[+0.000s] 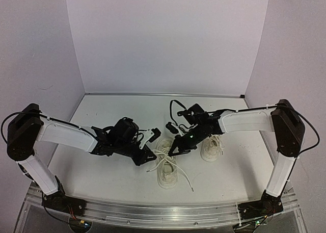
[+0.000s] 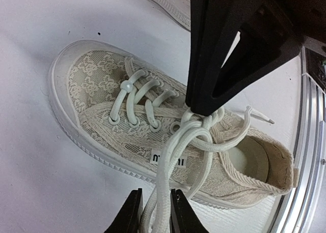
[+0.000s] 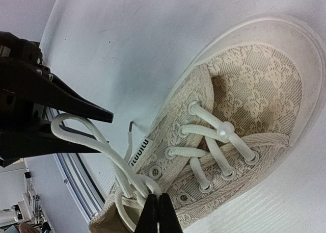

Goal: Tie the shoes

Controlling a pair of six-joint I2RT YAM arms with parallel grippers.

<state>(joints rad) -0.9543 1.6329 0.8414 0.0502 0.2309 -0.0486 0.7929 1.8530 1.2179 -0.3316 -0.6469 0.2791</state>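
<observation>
The near shoe lies on the white counter between the two arms, with its toe away from the arm bases. The second shoe sits just beside it to the right, partly under the right arm. The near shoe's lace is crossed into a loose knot over the tongue, and a free end trails across the counter.

The left tool pinches a loop of that lace, with two strands running between its fingers. The right tool is pressed together, its tips down on the knot by the top eyelets. Whether a strand is caught between those tips cannot be told.
</observation>
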